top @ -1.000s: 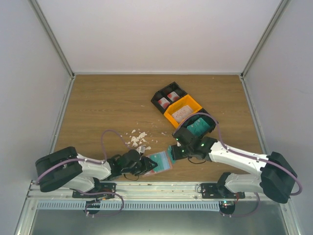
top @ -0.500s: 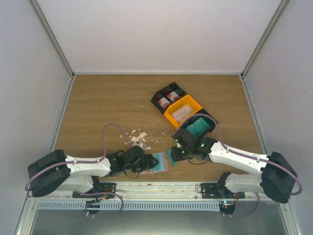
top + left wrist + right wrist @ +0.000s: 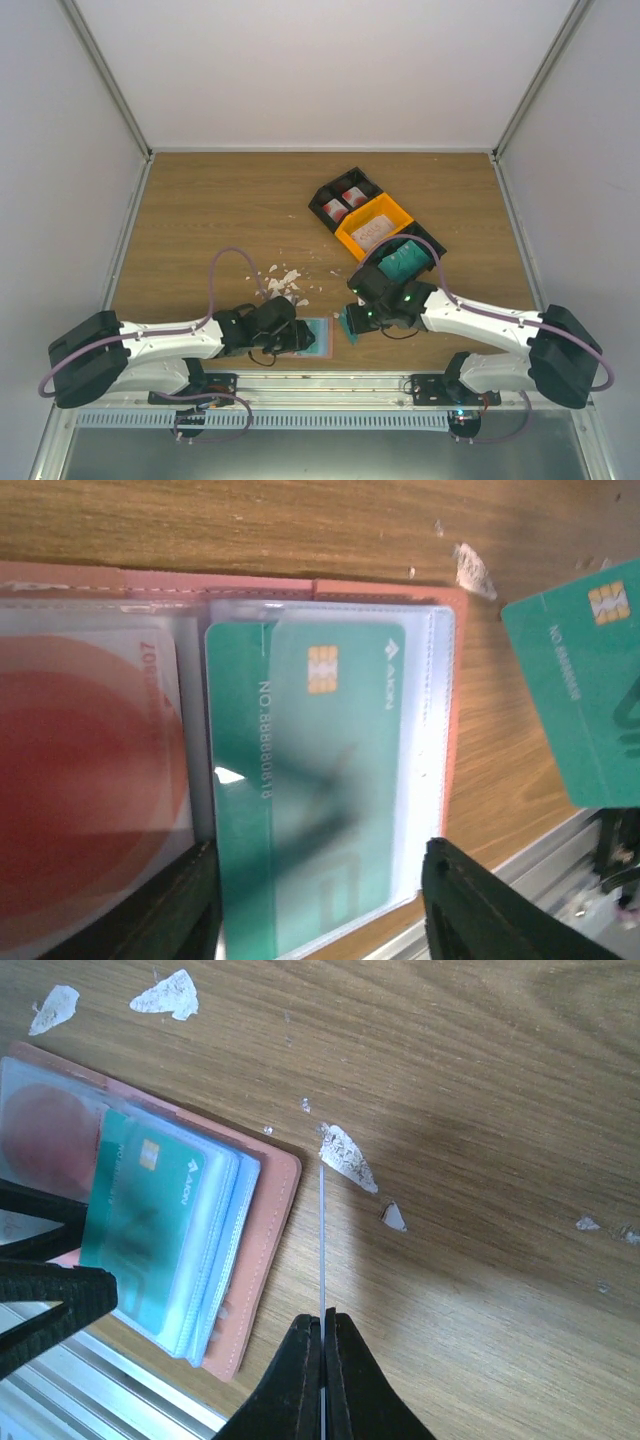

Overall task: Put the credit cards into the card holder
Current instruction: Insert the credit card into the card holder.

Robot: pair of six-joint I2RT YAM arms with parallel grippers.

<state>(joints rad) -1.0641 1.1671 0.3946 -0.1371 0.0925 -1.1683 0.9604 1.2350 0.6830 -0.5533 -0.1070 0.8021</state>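
Inside the card holder (image 3: 452,740), two credit cards (image 3: 300,780)

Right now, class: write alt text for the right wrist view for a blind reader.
The right pincer is shut on a thin card, seen edge-on above the wooden table. To its left lies the open pink card holder with a teal card in a clear sleeve; white crumbs lie scattered.

Wood-grain tabletop (image 3: 230,210) fills the middle, under soft, even light. Behind its far edge stands a plain white back wall (image 3: 320,70). Pale side walls (image 3: 50,150) rise left and right of the tabletop, each edged by a slanting aluminium strut (image 3: 108,75). Along its near edge runs a metal rail (image 3: 330,383), with grey sheet metal (image 3: 320,455) beyond.
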